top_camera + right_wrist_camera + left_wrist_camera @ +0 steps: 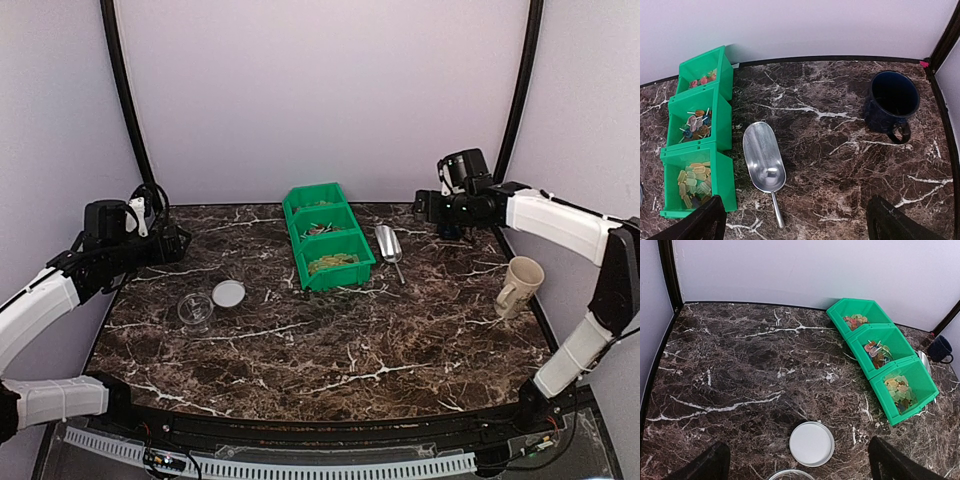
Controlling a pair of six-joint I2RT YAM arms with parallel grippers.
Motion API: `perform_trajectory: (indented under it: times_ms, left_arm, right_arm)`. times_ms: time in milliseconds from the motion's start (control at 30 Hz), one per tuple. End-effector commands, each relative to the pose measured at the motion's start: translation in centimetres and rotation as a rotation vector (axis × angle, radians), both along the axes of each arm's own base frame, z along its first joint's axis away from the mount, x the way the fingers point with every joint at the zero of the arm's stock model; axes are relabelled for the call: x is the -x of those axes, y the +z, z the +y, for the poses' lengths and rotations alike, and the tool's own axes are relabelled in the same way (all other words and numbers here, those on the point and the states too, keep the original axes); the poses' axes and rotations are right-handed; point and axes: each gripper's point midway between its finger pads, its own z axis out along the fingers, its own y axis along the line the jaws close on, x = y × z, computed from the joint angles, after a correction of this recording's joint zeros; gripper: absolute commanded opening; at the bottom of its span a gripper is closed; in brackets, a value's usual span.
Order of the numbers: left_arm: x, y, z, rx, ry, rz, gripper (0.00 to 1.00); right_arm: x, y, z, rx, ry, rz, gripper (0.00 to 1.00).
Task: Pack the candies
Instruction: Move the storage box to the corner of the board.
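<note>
The candies (899, 390) lie as small orange, red, yellow and green pieces in the compartments of a green bin (300, 262) at the table's back centre. The right wrist view shows the candies (694, 182) too. A small clear jar (194, 312) stands empty at the left, its flat whitish lid (228, 293) beside it. My left gripper (168, 243) hovers at the far left, open and empty; from its wrist the lid (812, 443) lies between the fingers, below them. My right gripper (430, 208) hangs open and empty at the back right, above a metal scoop (764, 157).
The scoop (388, 245) lies just right of the bin. A dark blue mug (891, 102) stands at the back right corner. A cream mug (520, 285) sits near the right edge. White walls close in the back and sides.
</note>
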Motion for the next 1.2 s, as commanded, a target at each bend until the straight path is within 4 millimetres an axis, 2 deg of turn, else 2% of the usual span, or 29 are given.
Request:
perform_trajectory:
  times_ms: [0,200,367,433,633,867,1033,1167]
  left_arm:
    - [0.6,-1.4,-0.2,-0.025,-0.023,0.043,0.99]
    - [1.1,-1.9,-0.5,-0.021,-0.044,0.068,0.99]
    - [1.5,-3.2,-0.6,-0.016,-0.052,0.083,0.99]
    - [1.6,-3.7,-0.6,-0.015,-0.052,0.092,0.99]
    - [1.5,-4.8,-1.0,0.001,-0.065,0.128,0.99]
    - [1.4,-5.0,-1.3,0.013,-0.071,0.134,0.99]
    - [1.4,-5.1,-1.3,0.019,-0.073,0.139,0.99]
    - [1.4,-5.1,-1.4,0.023,-0.073,0.137,0.99]
  right_arm:
    - [-2.1,-0.2,2.6,0.033,-0.004,-0.019,0.98]
    - [-3.4,-2.6,7.3,0.035,0.069,0.023,0.99]
    - [-3.7,-5.1,11.3,0.002,0.163,0.073,0.88]
    - [-3.9,-5.8,12.3,-0.006,0.183,0.09,0.85]
    - [-4.1,-7.9,14.0,-0.001,0.217,0.129,0.78]
    - [-3.8,-10.2,15.2,0.02,0.259,0.179,0.7]
    - [-3.7,-11.1,15.8,0.044,0.281,0.198,0.66]
    - [-3.6,-12.0,16.1,0.06,0.296,0.22,0.58]
